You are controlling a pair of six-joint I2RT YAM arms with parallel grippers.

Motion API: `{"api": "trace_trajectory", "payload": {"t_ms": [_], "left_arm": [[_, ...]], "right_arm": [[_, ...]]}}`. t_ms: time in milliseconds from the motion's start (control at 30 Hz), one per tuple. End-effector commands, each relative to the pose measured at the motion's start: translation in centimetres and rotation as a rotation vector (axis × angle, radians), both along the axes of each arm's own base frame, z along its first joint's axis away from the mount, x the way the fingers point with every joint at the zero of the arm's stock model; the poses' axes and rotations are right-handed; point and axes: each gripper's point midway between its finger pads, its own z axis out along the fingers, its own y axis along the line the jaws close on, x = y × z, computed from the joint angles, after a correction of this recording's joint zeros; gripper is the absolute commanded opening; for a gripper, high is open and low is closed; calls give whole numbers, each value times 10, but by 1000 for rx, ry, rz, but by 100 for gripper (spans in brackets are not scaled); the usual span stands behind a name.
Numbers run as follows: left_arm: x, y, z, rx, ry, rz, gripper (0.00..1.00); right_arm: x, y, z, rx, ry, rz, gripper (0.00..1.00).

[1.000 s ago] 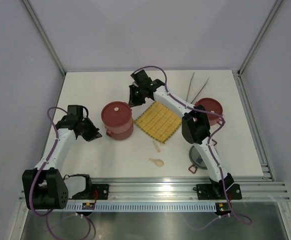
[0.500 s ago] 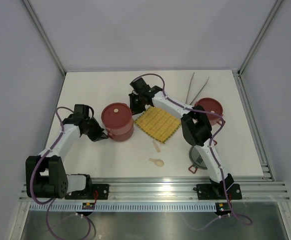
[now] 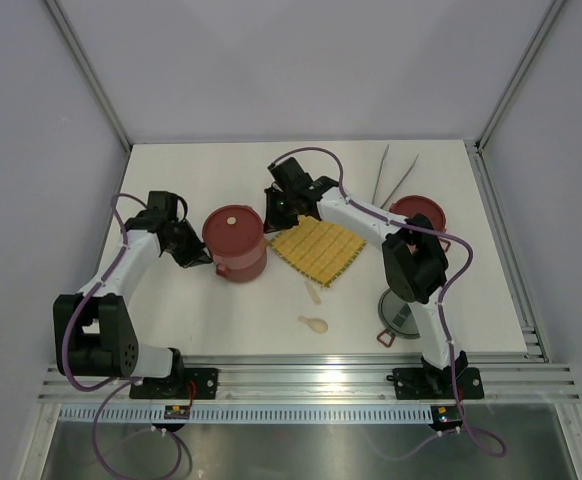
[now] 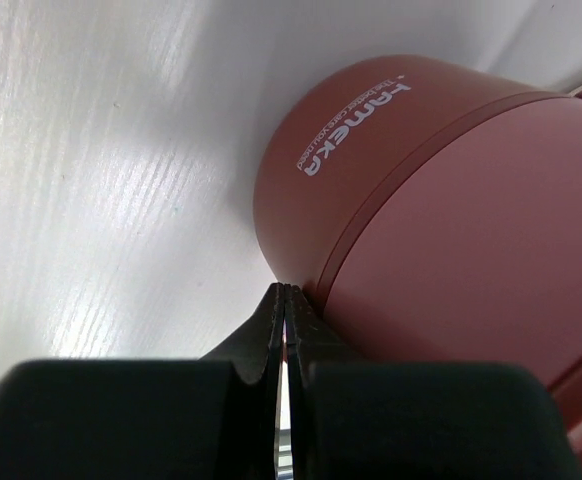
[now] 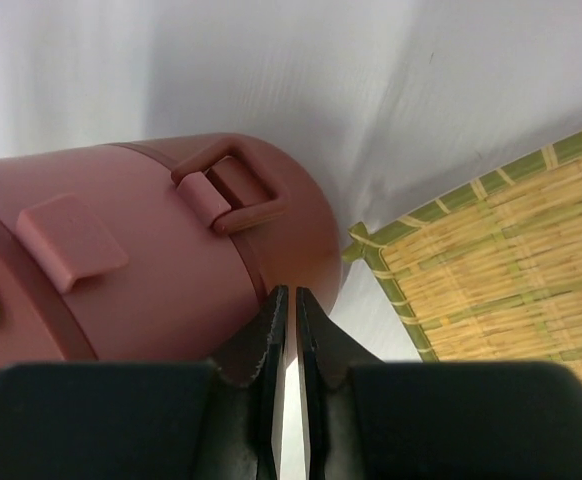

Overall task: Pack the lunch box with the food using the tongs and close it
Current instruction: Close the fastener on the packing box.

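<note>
The lunch box (image 3: pixel 236 243), a dark-red stack with a flat red lid on top, stands left of centre. My left gripper (image 3: pixel 199 260) is shut, its tips against the stack's lower left wall (image 4: pixel 451 200). My right gripper (image 3: pixel 274 213) sits at the stack's back right side; its fingers (image 5: pixel 274 310) are nearly together with nothing between them, close to the red wall (image 5: pixel 151 270) below a clip loop. The tongs (image 3: pixel 392 174) lie at the back right, untouched. No food shows in any view.
A yellow woven mat (image 3: pixel 317 249) lies right of the stack. A separate red tier (image 3: pixel 418 215) stands at the right, with the grey lid with red clips (image 3: pixel 399 316) in front of it. A cream spoon (image 3: pixel 313 323) lies near the front.
Both arms closed in on the lunch box: the left gripper swung right to its left wall, and the right gripper came down from the back to its back right side.
</note>
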Motion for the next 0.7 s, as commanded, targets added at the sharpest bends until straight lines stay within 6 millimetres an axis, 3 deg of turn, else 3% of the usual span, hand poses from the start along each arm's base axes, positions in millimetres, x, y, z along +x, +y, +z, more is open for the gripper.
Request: {"api": "trace_trajectory", "payload": {"t_ms": [0,133,200,233,300,333,367,400,433,467,500,533,567,667], "left_arm": [[27,-4,28,-8,-133,-19,0],[20,2,35,21,-138,-4,0],[10,4,38,28,-138,5,0],[6,4,38,24,-138,14,0],[-9,2,38,13,-141,28,0],[-14,1,37,9,-141,31,0],[-19,-1,37,6,-139,29,0],[-29,-3,30,4,-117,26,0],[-34,-6,32,-4,-124,27,0],[-39,-10,31,-10,-118,14,0],[-45,-13,26,-14,-102,7,0],[-48,-16,27,-26,-107,4,0],[-50,-20,25,-34,-102,-6,0],[-55,-26,15,-55,-76,-14,0]], "right_arm": [[-9,20,49,107,-78,21,14],[11,9,47,60,-110,-15,14],[23,8,51,53,-126,-30,14],[31,5,41,41,-117,-41,14],[42,8,48,44,-131,-40,15],[47,9,33,24,-113,-41,15],[48,10,30,12,-104,-36,14],[55,17,43,35,-129,-31,14],[58,21,27,22,-109,-25,15],[58,23,25,23,-96,-19,15],[64,31,37,51,-120,-14,15],[66,35,24,48,-98,-9,14],[68,42,33,80,-105,5,15],[66,53,29,124,-76,25,15]]}}
